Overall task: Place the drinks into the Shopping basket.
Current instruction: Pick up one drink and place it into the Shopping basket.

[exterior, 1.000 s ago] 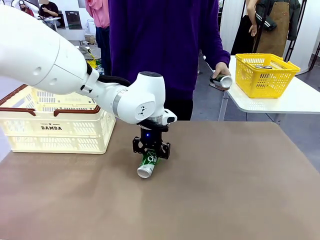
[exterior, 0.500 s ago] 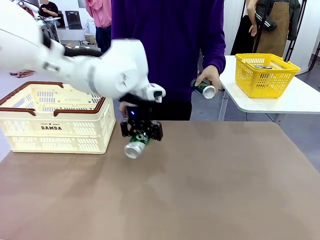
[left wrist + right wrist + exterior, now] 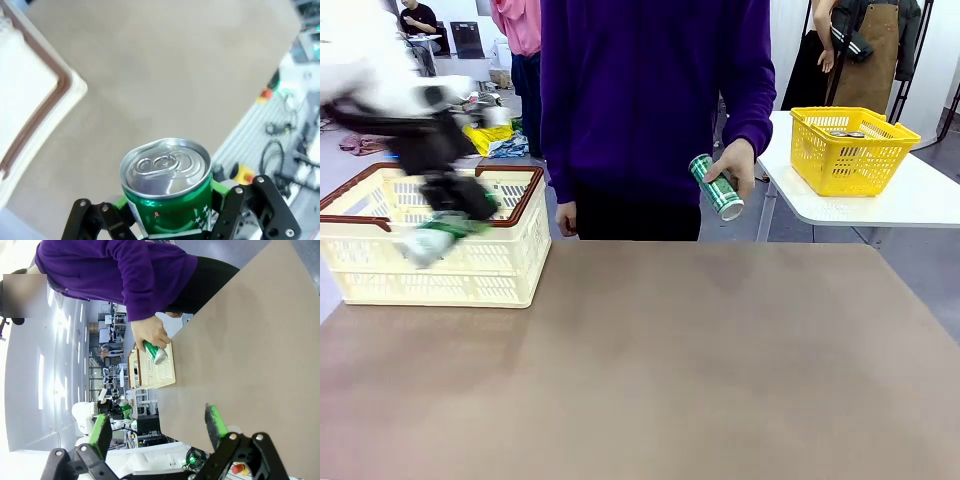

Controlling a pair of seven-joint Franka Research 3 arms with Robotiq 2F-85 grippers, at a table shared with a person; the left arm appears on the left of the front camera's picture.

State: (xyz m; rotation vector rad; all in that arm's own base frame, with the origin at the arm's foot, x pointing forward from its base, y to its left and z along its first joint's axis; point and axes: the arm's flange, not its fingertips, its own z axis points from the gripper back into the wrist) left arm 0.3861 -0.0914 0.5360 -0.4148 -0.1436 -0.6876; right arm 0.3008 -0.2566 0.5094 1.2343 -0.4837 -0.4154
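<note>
My left gripper (image 3: pixel 448 222) is motion-blurred in front of the near wall of the Shopping basket (image 3: pixel 510 262), a cream crate with a brown rim. It is shut on a green drink can (image 3: pixel 430 243). In the left wrist view the can (image 3: pixel 167 187) shows its silver pull-tab end between the green pads (image 3: pixel 120 202), with the basket's corner (image 3: pixel 45 95) off to the left. The person's hand holds a second green can (image 3: pixel 717 186) above the table's far edge. My right gripper (image 3: pixel 159 432) is open and holds nothing, looking across the table at that hand's can (image 3: pixel 156 353).
A yellow mesh basket (image 3: pixel 850 150) sits on a white side table (image 3: pixel 910 205) at the back right. The person in a purple top (image 3: pixel 650 90) stands at the far edge. The brown tabletop (image 3: pixel 700 370) stretches wide between me and the person.
My left arm has swung left with the green can, from the table's middle to the basket. The person's hand has brought the second can in from the yellow mesh basket.
</note>
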